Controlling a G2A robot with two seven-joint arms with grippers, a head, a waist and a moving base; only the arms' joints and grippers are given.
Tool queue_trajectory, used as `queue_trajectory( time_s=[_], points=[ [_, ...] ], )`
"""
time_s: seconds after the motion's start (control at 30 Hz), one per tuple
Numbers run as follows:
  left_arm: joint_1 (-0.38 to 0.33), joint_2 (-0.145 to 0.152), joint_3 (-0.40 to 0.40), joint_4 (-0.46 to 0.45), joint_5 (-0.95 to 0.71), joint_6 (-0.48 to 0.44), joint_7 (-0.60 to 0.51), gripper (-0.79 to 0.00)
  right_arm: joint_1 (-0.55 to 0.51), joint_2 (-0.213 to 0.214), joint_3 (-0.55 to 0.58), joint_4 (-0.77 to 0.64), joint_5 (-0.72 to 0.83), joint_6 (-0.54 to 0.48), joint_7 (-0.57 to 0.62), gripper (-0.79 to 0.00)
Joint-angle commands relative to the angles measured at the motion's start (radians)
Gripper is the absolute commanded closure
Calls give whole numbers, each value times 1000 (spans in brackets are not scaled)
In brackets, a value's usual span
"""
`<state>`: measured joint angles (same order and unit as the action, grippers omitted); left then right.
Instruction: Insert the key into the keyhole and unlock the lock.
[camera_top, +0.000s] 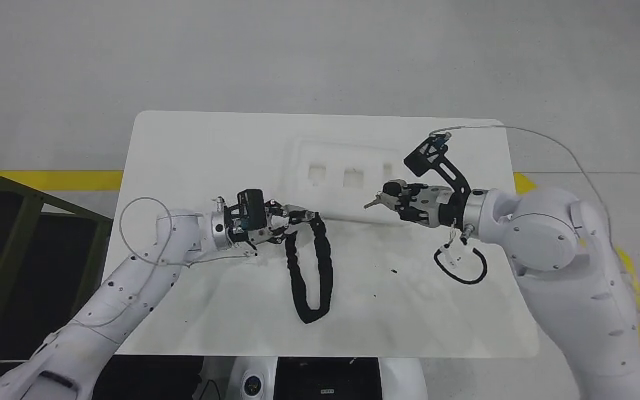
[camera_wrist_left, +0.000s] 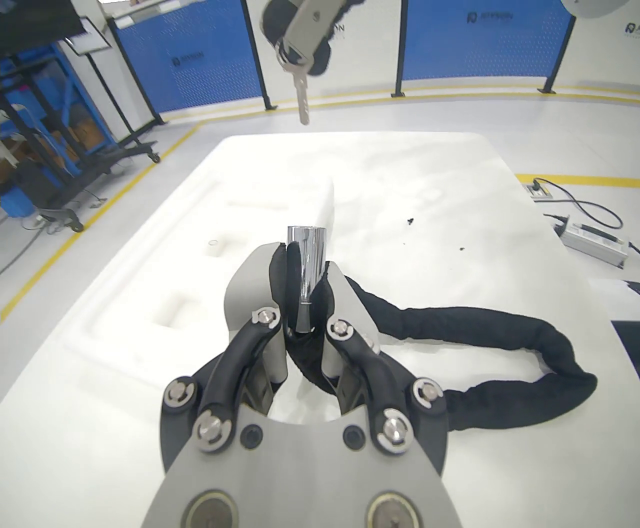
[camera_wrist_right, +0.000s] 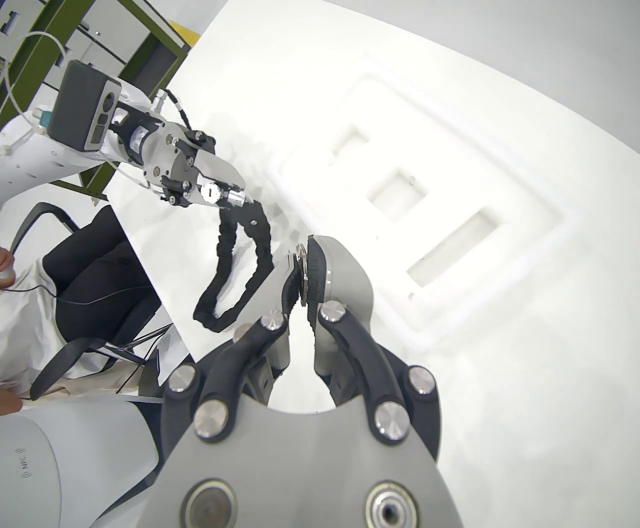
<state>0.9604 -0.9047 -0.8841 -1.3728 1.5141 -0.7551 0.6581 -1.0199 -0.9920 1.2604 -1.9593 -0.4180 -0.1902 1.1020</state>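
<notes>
Top view: left pincer (camera_top: 291, 215) clamped on the lock (camera_top: 303, 213), its chain (camera_top: 305, 270) trailing on the table (camera_top: 420, 310), right pincer (camera_top: 390, 193) facing it, well apart. Left wrist: lock pinned between the pads (camera_wrist_left: 277, 280), offered end-on to the key (camera_wrist_left: 301, 100) hanging ahead. Right wrist: pincer pinching the key's head, likely lining up on the keyhole (camera_wrist_right: 212, 191) beyond.

Bench (camera_top: 220, 310): white, rounded corners.
Foam tray (camera_top: 345, 150): white, three recesses, far side.
Lock chain (camera_wrist_left: 500, 324): black-sleeved loop lying mid-bench.
Crumbs (camera_wrist_left: 410, 220): dark, scattered.

The lock (camera_wrist_left: 306, 265) is shiny silver with a black loop (camera_wrist_left: 500, 335). The key (camera_wrist_left: 301, 100) is silver. The table (camera_top: 420, 300) and tray (camera_top: 330, 150) are white.
</notes>
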Motion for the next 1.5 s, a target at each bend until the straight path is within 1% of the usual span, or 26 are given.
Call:
queue_trajectory(
  time_s=[0.0, 0.2, 0.3, 0.47, 0.77, 0.9, 1.1, 1.2, 1.47],
  points=[
    [17, 2, -9, 7, 20, 36, 76, 0, 12, -3, -21, -5, 17, 10, -1, 0],
    [30, 1, -10, 13, 85, 68, 195, 0, 58, -18, -110, -24, 59, 22, -29, 0],
    [37, 3, -11, 11, 136, 96, 218, 0, 84, -27, -152, -33, 79, 29, -46, 0],
    [52, 4, -23, 7, 147, 120, 242, 0, 129, -41, -222, -43, 103, 32, -51, 0],
    [62, 4, -41, 8, 155, 118, 305, 0, 181, -62, -305, -15, 87, 74, -83, 0],
    [70, 6, -53, 18, 157, 117, 315, 0, 186, -66, -316, -16, 52, 107, -101, 0],
    [79, 4, -63, 21, 141, 119, 299, 0, 184, -68, -323, -34, -7, 152, -110, 0],
    [85, 1, -64, 21, 129, 128, 282, 0, 181, -70, -327, -41, -26, 171, -117, 0],
    [85, 1, -64, 21, 129, 128, 282, 0, 189, -80, -354, -41, -48, 211, -128, 0]
  ],
)
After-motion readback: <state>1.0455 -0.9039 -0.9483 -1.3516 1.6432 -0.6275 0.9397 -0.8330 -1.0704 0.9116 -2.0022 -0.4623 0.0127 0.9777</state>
